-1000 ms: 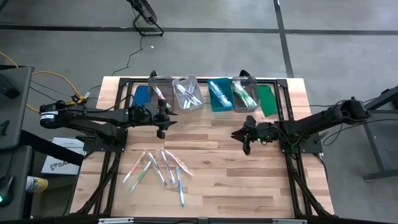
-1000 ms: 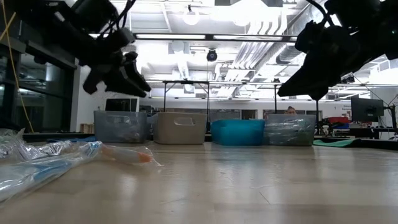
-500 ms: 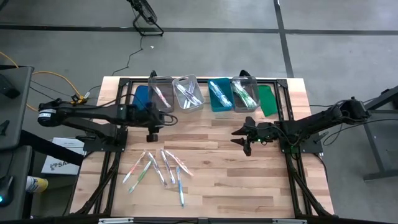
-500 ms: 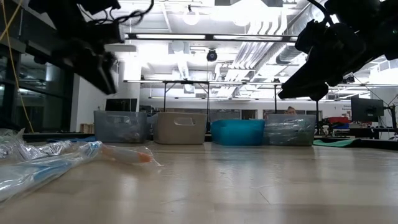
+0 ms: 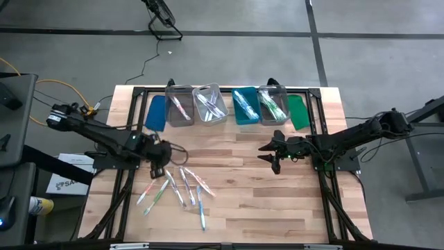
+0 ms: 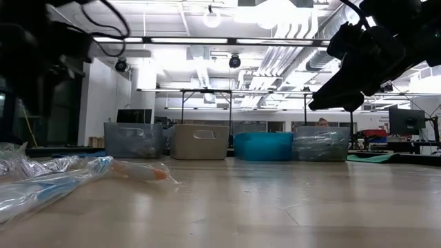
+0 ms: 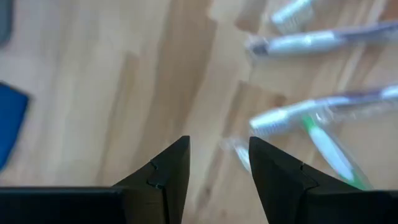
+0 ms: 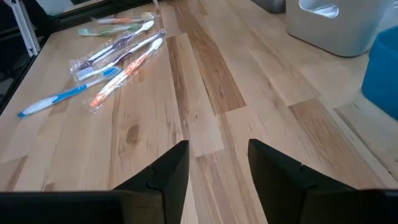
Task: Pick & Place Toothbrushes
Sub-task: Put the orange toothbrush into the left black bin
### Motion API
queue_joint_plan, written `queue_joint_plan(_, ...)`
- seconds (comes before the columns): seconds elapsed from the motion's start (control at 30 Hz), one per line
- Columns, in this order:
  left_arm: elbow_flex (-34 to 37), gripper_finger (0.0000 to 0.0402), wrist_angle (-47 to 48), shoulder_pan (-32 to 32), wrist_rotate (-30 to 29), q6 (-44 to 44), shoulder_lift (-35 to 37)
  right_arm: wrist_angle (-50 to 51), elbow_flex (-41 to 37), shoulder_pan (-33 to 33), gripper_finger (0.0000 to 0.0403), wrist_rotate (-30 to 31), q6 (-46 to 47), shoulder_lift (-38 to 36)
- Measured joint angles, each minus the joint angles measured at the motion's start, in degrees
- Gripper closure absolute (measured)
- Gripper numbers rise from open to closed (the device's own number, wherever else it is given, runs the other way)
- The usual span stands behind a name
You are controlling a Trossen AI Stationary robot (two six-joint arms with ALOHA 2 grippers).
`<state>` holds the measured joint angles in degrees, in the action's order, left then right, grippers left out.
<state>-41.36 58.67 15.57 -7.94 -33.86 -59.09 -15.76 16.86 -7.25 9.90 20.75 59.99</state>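
The row of four bins at the far edge of the wooden table is being taken as the landmark. A loose group of wrapped toothbrushes is being seen lying flat on the table, well in front of the bins and toward their left end; more toothbrushes are being seen inside each bin.

The left gripper is being held just above the table, in front of the leftmost bin and right at the far edge of the loose group. In the left wrist view its fingers are being shown parted with a clear gap, nothing between them; a green-handled toothbrush and pale wrapped ones are being seen on the wood just beyond the tips. No toothbrush is being touched.

The right gripper is being held in front of the rightmost bin, well apart from the loose group. In the right wrist view its fingers are being shown apart and empty, with bare wood in the gap; the loose toothbrushes are being seen far off across the table. In the low view this gripper is being seen raised well above the table surface, with the bins standing in line behind it.
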Motion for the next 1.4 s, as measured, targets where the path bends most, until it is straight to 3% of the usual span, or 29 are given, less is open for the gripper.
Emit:
queue_joint_plan(0.3,0.02,0.0243,1.95,13.39,-0.5,-16.46,-0.02,-0.11,0.0,0.0,0.0247,-1.31,0.6,0.0)
queue_joint_plan(0.6,0.04,0.0243,1.28,21.65,-0.53,-27.21,-5.02,-0.4,0.0,0.0,0.0247,-2.67,0.35,0.0)
queue_joint_plan(1.0,0.09,0.0243,-0.23,22.34,-0.7,-37.52,-14.59,-2.34,0.0,0.06,0.0247,-2.55,-1.45,0.0)
queue_joint_plan(1.4,1.97,0.0243,-3.37,22.34,0.05,-42.42,-15.5,-3.24,0.01,0.98,0.0247,-3.53,-1.55,0.0)
